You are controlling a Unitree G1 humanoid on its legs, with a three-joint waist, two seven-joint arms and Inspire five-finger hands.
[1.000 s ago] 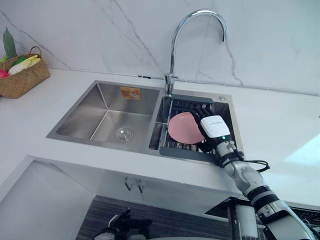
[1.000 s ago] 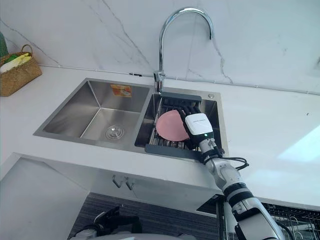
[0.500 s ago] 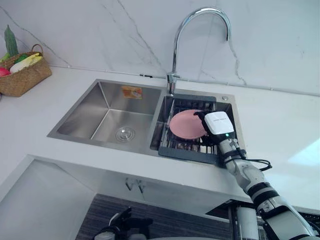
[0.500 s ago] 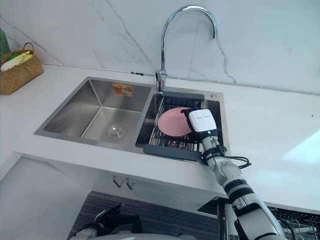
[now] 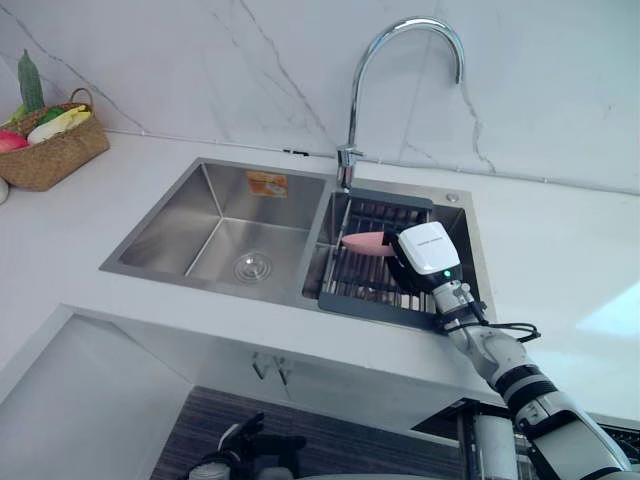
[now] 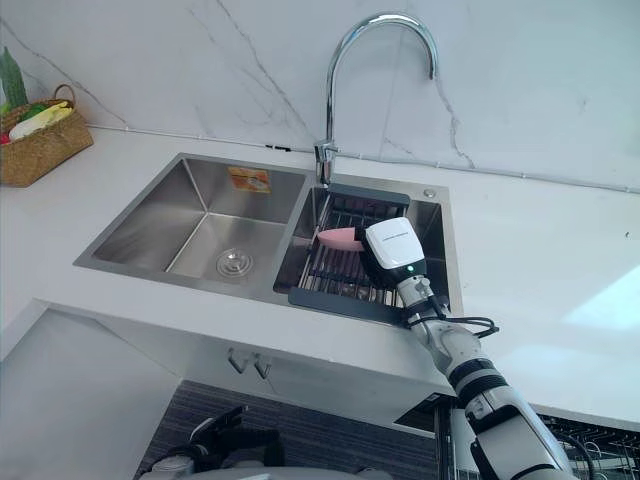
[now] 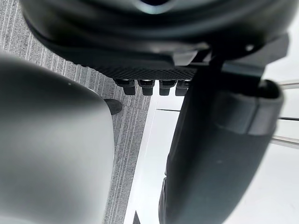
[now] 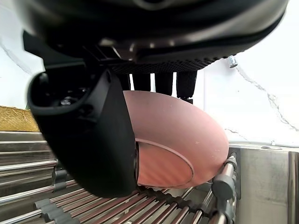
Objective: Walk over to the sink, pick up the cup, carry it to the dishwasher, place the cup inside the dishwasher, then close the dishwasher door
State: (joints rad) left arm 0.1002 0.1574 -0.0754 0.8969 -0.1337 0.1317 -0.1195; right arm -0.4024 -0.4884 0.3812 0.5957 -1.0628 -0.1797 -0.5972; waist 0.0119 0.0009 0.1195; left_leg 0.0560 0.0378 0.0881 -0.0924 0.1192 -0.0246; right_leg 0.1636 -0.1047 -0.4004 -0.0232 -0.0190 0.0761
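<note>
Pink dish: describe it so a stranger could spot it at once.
Start at the double steel sink under the curved tap. Its right basin holds a dark drying rack; over it the right hand grips the pink dish. Nothing else in the sink is pink.

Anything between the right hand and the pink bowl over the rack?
Nothing. In the right wrist view the right hand grips the pink bowl directly, thumb on its underside, fingers behind its rim, above the rack.

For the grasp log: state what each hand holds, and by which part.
The right hand pinches the pink dish at its rim, thumb on the underside, fingers on the far face. Nothing shows in the left hand.
</note>
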